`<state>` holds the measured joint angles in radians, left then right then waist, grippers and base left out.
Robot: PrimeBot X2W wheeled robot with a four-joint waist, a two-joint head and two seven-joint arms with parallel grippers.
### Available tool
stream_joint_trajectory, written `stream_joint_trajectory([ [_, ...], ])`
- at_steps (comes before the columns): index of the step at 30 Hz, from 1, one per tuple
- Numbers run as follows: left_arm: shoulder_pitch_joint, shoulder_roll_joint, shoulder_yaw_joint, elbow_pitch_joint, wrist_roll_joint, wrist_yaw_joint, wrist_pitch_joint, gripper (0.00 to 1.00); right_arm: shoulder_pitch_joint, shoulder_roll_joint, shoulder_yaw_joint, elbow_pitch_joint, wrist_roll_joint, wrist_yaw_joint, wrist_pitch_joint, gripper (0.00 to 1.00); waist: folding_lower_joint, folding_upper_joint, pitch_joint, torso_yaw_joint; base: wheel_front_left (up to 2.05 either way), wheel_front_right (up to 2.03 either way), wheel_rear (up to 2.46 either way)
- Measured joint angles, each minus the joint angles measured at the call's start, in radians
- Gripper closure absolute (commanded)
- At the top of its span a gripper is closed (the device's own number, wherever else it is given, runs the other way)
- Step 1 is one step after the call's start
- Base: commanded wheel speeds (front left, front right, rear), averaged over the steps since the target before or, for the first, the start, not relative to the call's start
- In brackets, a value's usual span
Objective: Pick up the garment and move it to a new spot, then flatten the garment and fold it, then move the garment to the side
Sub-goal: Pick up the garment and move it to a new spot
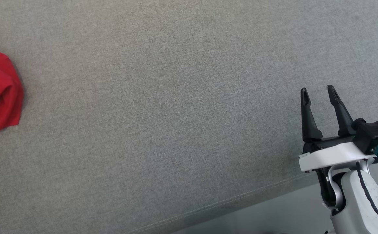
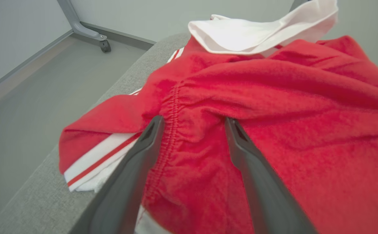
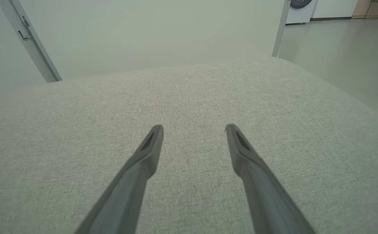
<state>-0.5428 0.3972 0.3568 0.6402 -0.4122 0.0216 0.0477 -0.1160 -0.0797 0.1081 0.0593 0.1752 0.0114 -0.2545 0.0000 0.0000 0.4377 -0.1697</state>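
- Two claws stand wide open. The left gripper point(image 2: 192, 125) straddles a gathered seam point(image 2: 172, 107) of the garment point(image 2: 273, 97) without pinching it. The right gripper point(image 1: 317, 90), lower right of the head view, holds nothing above the bare grey pad point(image 1: 176, 113).
- Crumpled, the garment lies at the left edge of the head view, by the pad's edge.
- Step in hand, as I judge it: the first pick-up.
- To do it well, press the tips down so the seam ridge sits between the fingers, close fully, then lift straight up before carrying.
- Risk: a shallow bite may catch one layer and slip, and the garment could slide off the edge.
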Motion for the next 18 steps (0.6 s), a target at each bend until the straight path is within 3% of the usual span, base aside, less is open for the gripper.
stream_joint_trajectory([
  [1, -0.004, 0.001, 0.0, 0.006, 0.0, -0.003, 0.0, 0.53, 0.0, 0.001, -0.001, 0.0, 0.0, 0.0, 0.0, 0.0, 0.0, 0.0, 0.004, -0.002, 0.0, 0.0, 0.0],
  [2, -0.009, 0.002, -0.001, 0.013, -0.003, -0.005, 0.0, 0.57, -0.001, 0.003, -0.003, 0.0, 0.0, 0.0, 0.0, 0.0, 0.0, 0.0, 0.008, -0.003, 0.0, 0.0, 0.0],
  [3, -0.015, 0.002, -0.003, 0.022, -0.005, -0.01, -0.002, 0.83, -0.001, 0.003, -0.007, 0.0, 0.0, 0.0, 0.0, 0.0, 0.0, 0.0, 0.011, -0.005, 0.0, 0.0, 0.0],
  [4, -0.019, 0.001, -0.004, 0.029, -0.006, -0.013, -0.002, 1.0, -0.002, 0.004, -0.01, 0.0, 0.0, 0.0, 0.0, 0.0, 0.0, 0.0, 0.014, -0.005, 0.0, 0.0, 0.0],
  [12, -0.042, -0.017, -0.013, 0.043, -0.014, -0.037, -0.064, 1.0, -0.008, 0.01, -0.024, 0.002, 0.0, 0.0, 0.0, 0.0, 0.0, 0.0, 0.01, -0.002, 0.0, 0.0, 0.0],
  [18, -0.053, -0.078, -0.066, -0.02, -0.014, -0.099, -0.134, 1.0, -0.008, 0.014, -0.038, 0.005, 0.002, -0.001, 0.0, 0.0, 0.0, 0.0, -0.011, 0.016, 0.0, 0.0, 0.0],
])
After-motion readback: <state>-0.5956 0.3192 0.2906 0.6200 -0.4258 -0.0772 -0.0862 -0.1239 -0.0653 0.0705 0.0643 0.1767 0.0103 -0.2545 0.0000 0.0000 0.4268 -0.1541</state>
